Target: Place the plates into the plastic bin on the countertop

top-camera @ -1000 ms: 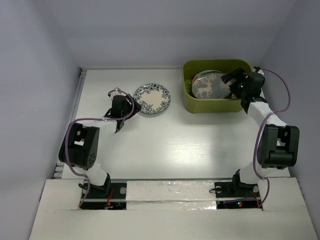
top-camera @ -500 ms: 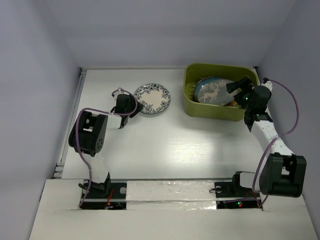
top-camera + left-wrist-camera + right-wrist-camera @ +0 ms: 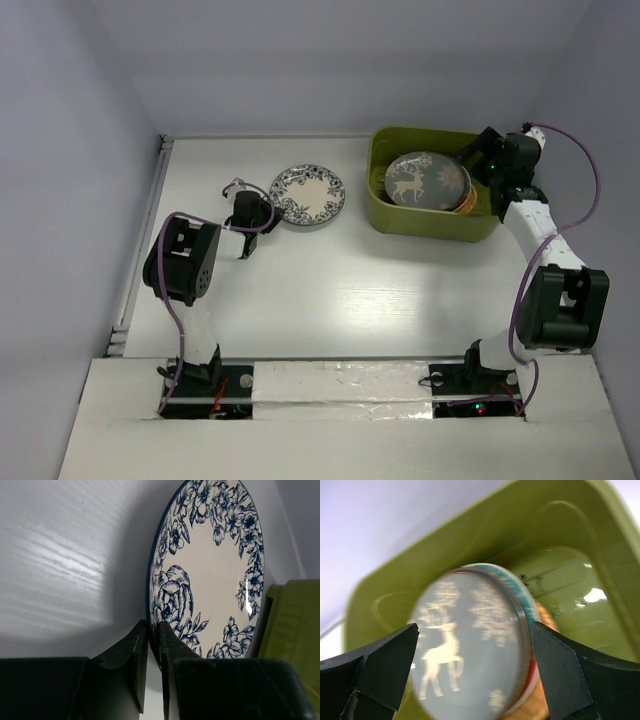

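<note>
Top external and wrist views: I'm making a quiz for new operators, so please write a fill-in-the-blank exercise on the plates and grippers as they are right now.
1. The blue floral plate rests on the countertop, ____ the plastic bin.
2. The left gripper pinches that plate's ____.
3. The grey plate topping the stack in the bin shows a white ____.
4. On the right gripper, the jaws stand ____.
Missing words: outside; rim; deer; open.

Grey deer plate [image 3: 428, 182]: tops a stack, orange plate [image 3: 469, 196] showing beneath, inside olive-green plastic bin [image 3: 425, 222], far right of the white tabletop [image 3: 350, 290].
Blue floral white plate [image 3: 307, 196]: on tabletop, left of bin.
</note>
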Controlling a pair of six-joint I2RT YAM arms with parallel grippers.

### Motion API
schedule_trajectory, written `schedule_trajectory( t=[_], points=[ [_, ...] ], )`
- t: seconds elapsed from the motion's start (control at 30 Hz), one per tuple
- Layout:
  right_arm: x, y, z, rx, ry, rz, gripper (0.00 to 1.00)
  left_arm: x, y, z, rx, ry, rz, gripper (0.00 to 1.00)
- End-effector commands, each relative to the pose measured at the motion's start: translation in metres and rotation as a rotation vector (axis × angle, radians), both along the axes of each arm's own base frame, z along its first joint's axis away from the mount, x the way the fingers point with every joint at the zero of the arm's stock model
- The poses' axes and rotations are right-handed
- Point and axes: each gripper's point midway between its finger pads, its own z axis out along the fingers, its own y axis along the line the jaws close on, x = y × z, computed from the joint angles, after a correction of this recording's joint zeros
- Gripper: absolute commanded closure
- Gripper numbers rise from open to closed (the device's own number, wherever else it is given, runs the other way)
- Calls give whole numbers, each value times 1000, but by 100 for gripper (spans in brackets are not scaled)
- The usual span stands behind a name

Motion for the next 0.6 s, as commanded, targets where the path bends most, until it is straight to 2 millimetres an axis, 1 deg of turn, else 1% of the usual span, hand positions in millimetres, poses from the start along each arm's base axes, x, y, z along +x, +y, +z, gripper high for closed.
schedule_trajectory(
  t=[0.0,0.03,0.07,0.1,0.13,0.17,0.2,0.23,0.27,0.3,0.33,0.37,0.4,0.43,0.47,0.5,0.53,0.57],
  points=[
    [2,-24,-15,-114,108,-69,0,-2,3,30,-1,-99,8,100],
    [0,-28,-15,-118,112,-97,0,-6,4,39,-6,-122,7,100],
    [-1,-29,-8,-116,80,-111,0,-6,4,39,-6,-122,7,100],
    [-3,-28,1,-105,39,-112,1,-9,5,50,-13,-153,6,100],
    [-10,-18,-3,-71,18,-78,2,-10,6,55,-15,-170,6,100],
    [-14,-11,38,-39,-129,-62,5,-12,6,60,-18,-183,6,100],
    [-19,-4,50,-22,-179,-34,7,-15,7,74,-28,-219,5,100],
    [-27,15,54,10,-208,62,10,-18,6,82,-33,-240,0,100],
    [-38,40,82,22,-288,141,14,-20,6,90,-38,-261,-5,100],
    [-46,58,88,24,-308,202,15,-25,7,109,-47,-307,-13,100],
    [-55,78,95,23,-326,267,17,-28,7,118,-50,-329,-16,100],
    [-64,95,89,20,-320,312,28,-32,8,126,-56,-347,-17,100],
    [-85,131,104,34,-374,398,36,-40,10,140,-65,-379,-18,100],
    [-96,147,105,52,-404,437,48,-45,11,147,-69,-395,-19,100],
    [-108,164,94,96,-420,479,82,-49,12,152,-76,-406,-19,100],
    [-118,179,93,131,-430,520,93,-58,13,165,-84,-433,-21,100],
    [-136,202,96,172,-449,594,98,-63,15,170,-84,-444,-20,100],
    [-144,213,99,209,-477,623,100,-67,16,175,-88,-452,-18,100]
  ],
)
